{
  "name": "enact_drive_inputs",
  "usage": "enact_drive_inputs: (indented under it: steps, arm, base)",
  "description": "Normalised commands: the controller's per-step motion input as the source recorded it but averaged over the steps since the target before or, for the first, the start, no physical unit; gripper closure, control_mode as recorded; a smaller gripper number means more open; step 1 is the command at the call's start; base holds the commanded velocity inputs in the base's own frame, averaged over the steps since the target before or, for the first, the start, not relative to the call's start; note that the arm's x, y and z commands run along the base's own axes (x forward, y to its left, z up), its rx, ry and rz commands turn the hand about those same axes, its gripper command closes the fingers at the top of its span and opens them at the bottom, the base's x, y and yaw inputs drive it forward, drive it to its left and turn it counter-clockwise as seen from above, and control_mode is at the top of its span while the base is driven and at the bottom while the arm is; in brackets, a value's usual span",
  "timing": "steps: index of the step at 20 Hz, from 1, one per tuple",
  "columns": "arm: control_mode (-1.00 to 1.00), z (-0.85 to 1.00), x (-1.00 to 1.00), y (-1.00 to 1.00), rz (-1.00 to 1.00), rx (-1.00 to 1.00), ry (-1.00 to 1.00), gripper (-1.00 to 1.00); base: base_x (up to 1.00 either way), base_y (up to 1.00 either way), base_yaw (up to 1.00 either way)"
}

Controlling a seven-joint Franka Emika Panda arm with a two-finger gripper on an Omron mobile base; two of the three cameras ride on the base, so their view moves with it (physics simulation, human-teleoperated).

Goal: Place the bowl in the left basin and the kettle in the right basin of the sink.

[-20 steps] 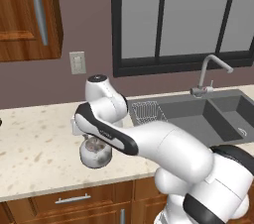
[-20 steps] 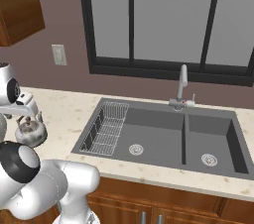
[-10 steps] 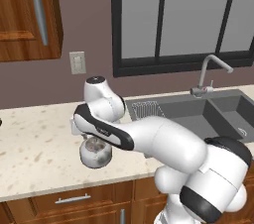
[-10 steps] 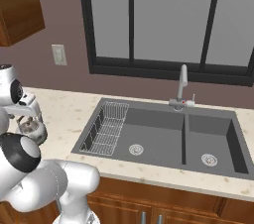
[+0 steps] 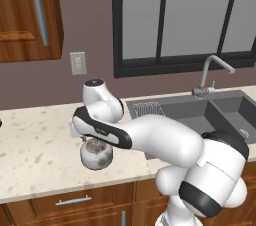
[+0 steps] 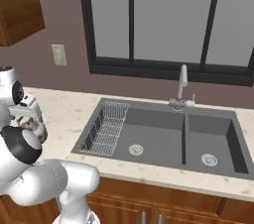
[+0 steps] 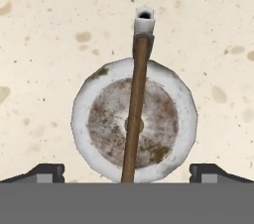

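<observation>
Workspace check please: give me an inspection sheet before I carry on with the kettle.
Surface: speckled beige counter.
Job's things: kettle upright on the counter, left of the sink; left basin holds a wire rack; right basin bare.
Clutter: nothing seen.
Grippers: gripper open, directly above the kettle, fingertips either side, not gripping.
Cables: nothing seen.
Surroundings: faucet, window, wall outlet, wooden cabinets.

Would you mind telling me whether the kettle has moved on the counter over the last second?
No. In the left base view the kettle sits at the same spot near the counter's front edge, left of the sink, as before.
</observation>
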Motion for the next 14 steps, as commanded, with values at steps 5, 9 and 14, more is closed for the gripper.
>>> enact_drive_inputs:
  steps: [5, 9, 14]
  arm:
    - [-1.0, -0.07, 0.09, 0.09, 0.0, 0.0, 0.01, -1.0]
    - [-1.0, -0.04, 0.07, 0.03, 0.0, 0.0, 0.0, -1.0]
    - [-1.0, -0.07, 0.0, 0.0, 0.0, 0.0, 0.01, 1.0]
  base:
    - [0.0, 0.0, 0.0]
    - [0.0, 0.0, 0.0]
    - [0.0, 0.0, 0.0]
